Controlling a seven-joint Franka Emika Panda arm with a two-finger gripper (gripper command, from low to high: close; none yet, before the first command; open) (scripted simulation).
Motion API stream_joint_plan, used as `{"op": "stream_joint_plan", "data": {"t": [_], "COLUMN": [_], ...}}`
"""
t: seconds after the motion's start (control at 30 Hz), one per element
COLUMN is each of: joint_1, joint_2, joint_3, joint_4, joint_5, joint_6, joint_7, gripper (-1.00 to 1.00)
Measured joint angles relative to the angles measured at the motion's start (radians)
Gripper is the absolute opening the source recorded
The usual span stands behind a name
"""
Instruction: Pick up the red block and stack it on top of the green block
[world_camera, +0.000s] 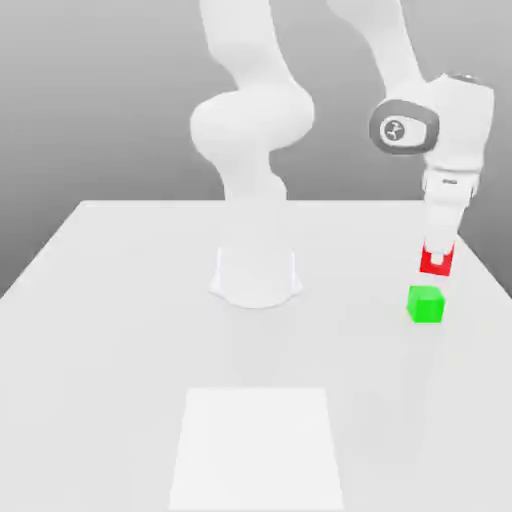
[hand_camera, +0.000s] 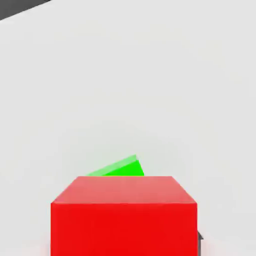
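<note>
The red block (world_camera: 435, 264) hangs in the air at the exterior view's right, with my gripper (world_camera: 436, 256) shut on it from above. Just below it, with a small gap between, the green block (world_camera: 426, 303) rests on the white table (world_camera: 120, 330). In the hand view the red block (hand_camera: 124, 212) looms close and covers most of the green block (hand_camera: 120, 169), of which a thin wedge shows beyond its upper edge.
The arm's white base (world_camera: 256, 275) stands at the middle of the table, to the exterior view's left of the blocks. A paler square patch (world_camera: 256, 445) lies on the table near the front edge. The table's right edge runs close to the blocks.
</note>
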Motion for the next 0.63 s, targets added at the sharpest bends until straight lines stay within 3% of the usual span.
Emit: {"op": "stream_joint_plan", "data": {"t": [0.63], "joint_1": [-0.106], "joint_2": [0.215], "joint_3": [0.031], "joint_4": [-0.001], "joint_5": [-0.256], "joint_6": [0.189], "joint_7": [0.177], "gripper": [-1.00]}}
